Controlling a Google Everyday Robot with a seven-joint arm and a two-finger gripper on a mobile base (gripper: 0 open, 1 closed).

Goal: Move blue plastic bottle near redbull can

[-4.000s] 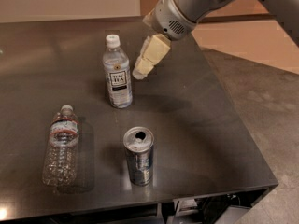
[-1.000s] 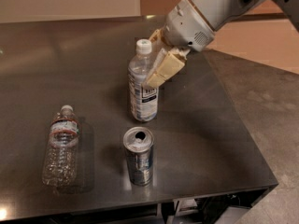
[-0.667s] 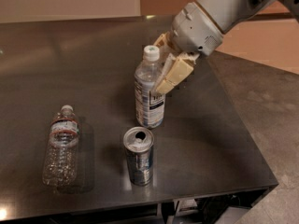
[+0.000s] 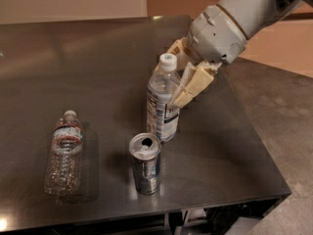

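Note:
The blue plastic bottle [image 4: 161, 106], bluish clear with a white cap and a white label, stands slightly tilted near the table's middle. My gripper [image 4: 171, 82] comes in from the upper right and is shut on its upper body, with one cream finger [image 4: 193, 86] in front and the other behind the neck. The redbull can [image 4: 145, 163], slim and silver-blue with an open top, stands upright just in front of the bottle, a small gap between them.
A crinkled clear bottle with a red-and-green label [image 4: 63, 153] lies on its side at the front left. The dark table [image 4: 88, 67] ends in a front edge close below the can and a right edge by the arm.
My gripper has taken hold of the blue bottle and carried it from the back-left toward the front right, ending close behind the can. The can and crinkled bottle have not moved.

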